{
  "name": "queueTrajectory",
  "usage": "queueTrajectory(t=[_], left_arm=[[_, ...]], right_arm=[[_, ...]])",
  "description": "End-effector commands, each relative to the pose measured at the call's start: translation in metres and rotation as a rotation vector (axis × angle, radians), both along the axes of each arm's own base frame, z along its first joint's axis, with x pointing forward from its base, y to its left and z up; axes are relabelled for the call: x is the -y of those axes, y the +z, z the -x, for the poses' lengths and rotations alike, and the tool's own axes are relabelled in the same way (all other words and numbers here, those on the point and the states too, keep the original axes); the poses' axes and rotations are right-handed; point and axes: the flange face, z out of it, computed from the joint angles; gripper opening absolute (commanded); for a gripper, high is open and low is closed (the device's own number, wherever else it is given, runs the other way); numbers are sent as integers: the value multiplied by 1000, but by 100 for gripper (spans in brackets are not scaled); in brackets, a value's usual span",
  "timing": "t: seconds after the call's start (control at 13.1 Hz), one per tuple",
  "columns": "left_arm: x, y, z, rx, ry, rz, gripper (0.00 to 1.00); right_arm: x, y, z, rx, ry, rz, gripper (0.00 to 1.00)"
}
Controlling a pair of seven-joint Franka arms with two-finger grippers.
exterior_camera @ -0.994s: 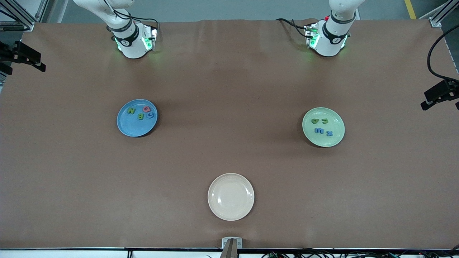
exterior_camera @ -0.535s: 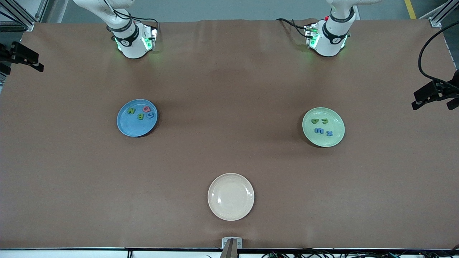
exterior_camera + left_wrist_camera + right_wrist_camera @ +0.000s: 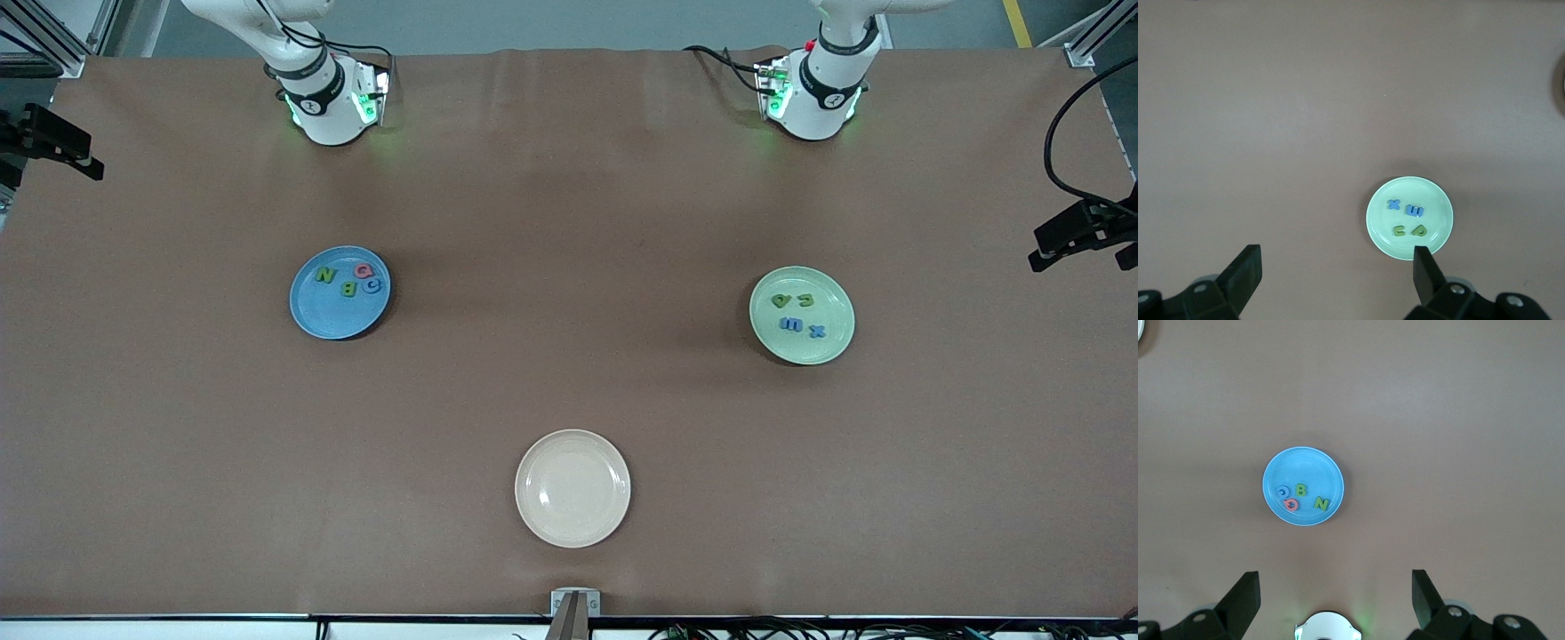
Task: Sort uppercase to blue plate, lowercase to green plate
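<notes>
On the table [image 3: 569, 391]: three plates; clock hours are read in the front view, with 12 toward the arm bases.
Right gripper [image 3: 1335, 583]: up in the air over the table's edge at about 10 o'clock, at the right arm's end. Its fingers are spread wide with nothing between them, and it looks down on the blue plate. The arm waits.
Blue plate [image 3: 324, 322]: at the table's 9 o'clock, flat on the cloth, holding all four uppercase letters.
Uppercase: green N [image 3: 325, 275] at the plate's 10 o'clock, red Q [image 3: 363, 269] at 1 o'clock, green B [image 3: 348, 289] near the middle, and blue G [image 3: 372, 285] at 2 o'clock, just beside Q and B.
Cream plate [image 3: 573, 488]: at the table's 6 o'clock, nearest the front camera.
Green plate [image 3: 800, 353]: at the table's 3 o'clock, holding all four lowercase letters.
Lowercase: green a [image 3: 781, 300] at the plate's 10 o'clock, green c [image 3: 805, 300] at 12 o'clock, blue m [image 3: 789, 324] near the middle toward 8 o'clock, and blue x [image 3: 817, 332] at 4 o'clock.
Left gripper [image 3: 1336, 260]: up in the air over the table's edge at about 3 o'clock, at the left arm's end. Its fingers are wide apart and hold nothing.
</notes>
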Motion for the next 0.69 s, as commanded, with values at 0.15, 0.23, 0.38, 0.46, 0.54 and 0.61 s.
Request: queueTrajectory(t=[0.15,0.23,0.38,0.46,0.54,0.61], left_arm=[[10,1,17,-19,-13,17,100],[9,1,22,-21,-13,16,100],[5,-2,26,-25,-7,16,100],[5,-1,26,-24,-7,15,100],[5,1,26,-19,-7,15,100],[5,2,25,-15,-7,18,100]], right_arm=[[1,3,-14,5,-8,-10,100],[1,2,-14,-4,-7,-10,100],[1,0,-13,-16,-10,-13,100],[0,-2,-12,-26,-12,-26,100],[0,-2,-12,-27,-8,-32,100],[0,-1,-12,-23,-5,-32,100]])
